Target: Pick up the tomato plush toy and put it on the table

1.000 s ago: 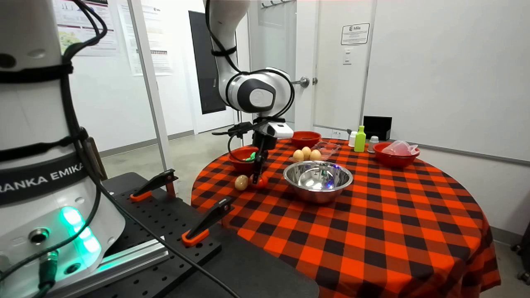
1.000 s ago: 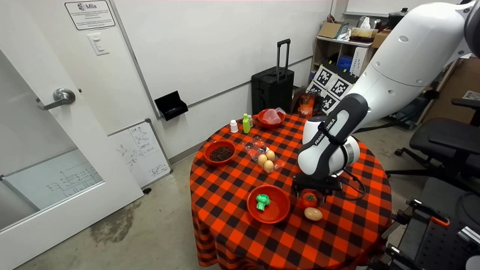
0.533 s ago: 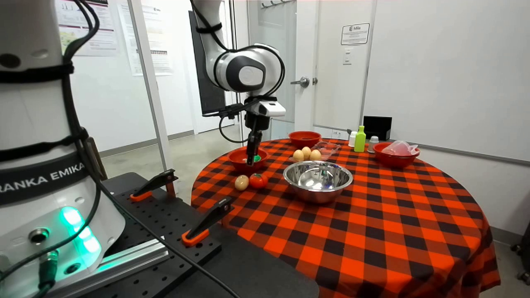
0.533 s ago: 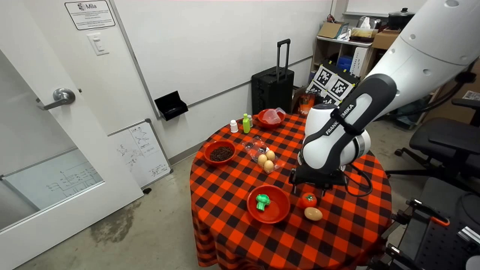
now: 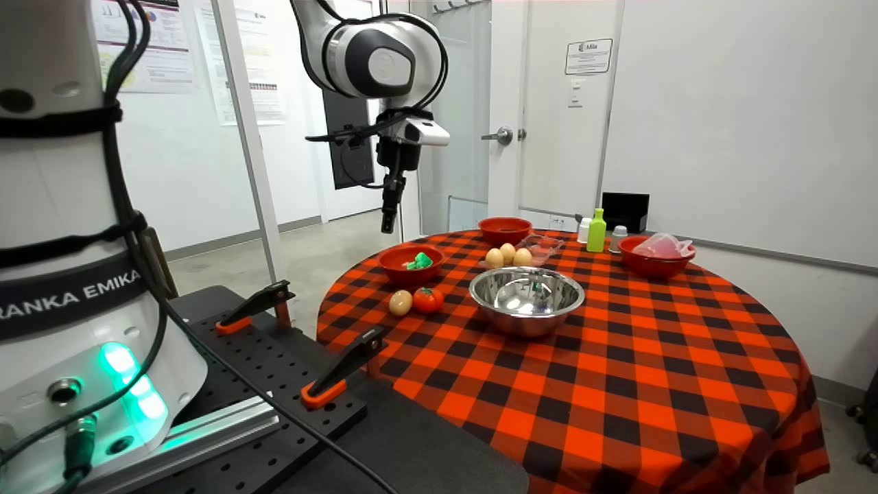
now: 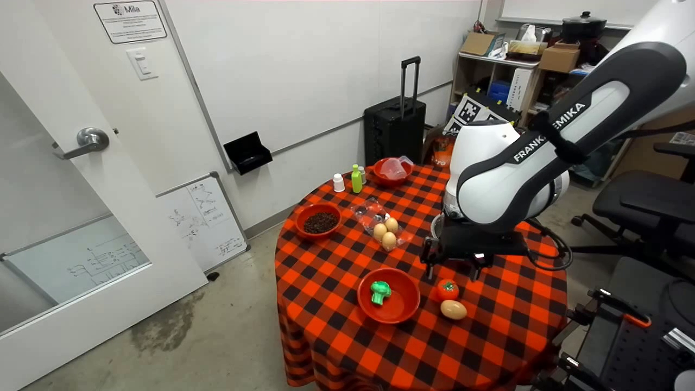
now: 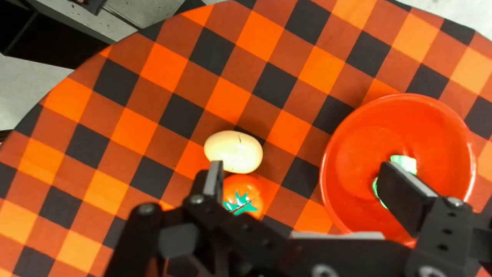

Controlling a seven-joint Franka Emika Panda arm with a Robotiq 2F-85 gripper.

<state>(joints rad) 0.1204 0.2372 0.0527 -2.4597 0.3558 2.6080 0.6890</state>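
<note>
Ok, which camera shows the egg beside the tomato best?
The wrist view: the egg is largest there, seen from above, though a gripper finger hides part of its edge. Both exterior views show it smaller but whole, beside the tomato.

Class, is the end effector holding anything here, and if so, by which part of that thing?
Nothing is held: the end effector hangs open in the air, and the tomato toy rests on the checked table beside an egg.
</note>
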